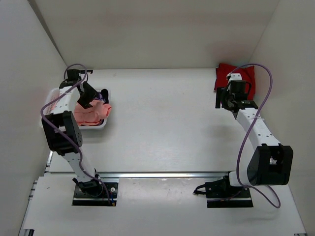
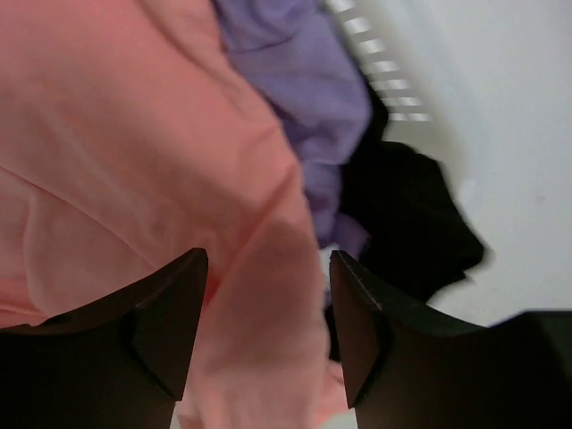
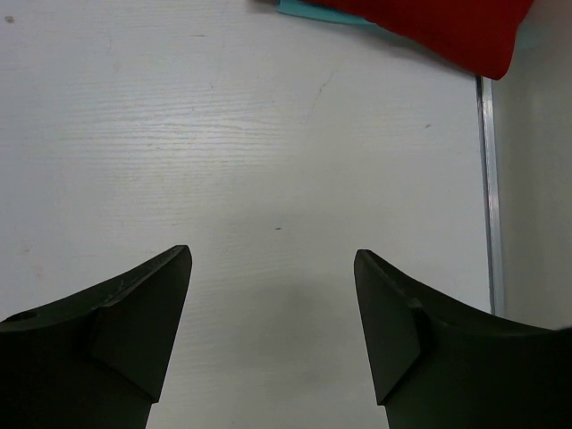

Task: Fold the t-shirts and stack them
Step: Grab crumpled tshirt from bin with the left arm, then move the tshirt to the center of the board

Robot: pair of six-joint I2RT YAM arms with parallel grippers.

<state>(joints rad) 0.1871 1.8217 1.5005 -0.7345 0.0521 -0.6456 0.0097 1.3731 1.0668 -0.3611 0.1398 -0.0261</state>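
The salmon-pink t-shirt (image 1: 91, 114) lies crumpled in the white basket (image 1: 49, 101) at the far left. My left gripper (image 1: 91, 98) reaches down into the basket. In the left wrist view that gripper (image 2: 268, 268) is open, with a raised fold of the pink t-shirt (image 2: 134, 134) between its jaws. A lavender-purple t-shirt (image 2: 304, 80) lies beside it. The red t-shirt (image 1: 236, 74) lies at the far right corner. My right gripper (image 1: 222, 101) hovers just in front of it, open (image 3: 273, 268) over bare table, with the red t-shirt (image 3: 429, 27) at the top of its view.
Dark cloth (image 2: 402, 214) lies next to the purple shirt by the basket's lattice wall (image 2: 375, 54). A teal edge (image 3: 308, 11) shows under the red shirt. A metal strip (image 3: 485, 179) runs along the table's right edge. White walls close in on three sides.
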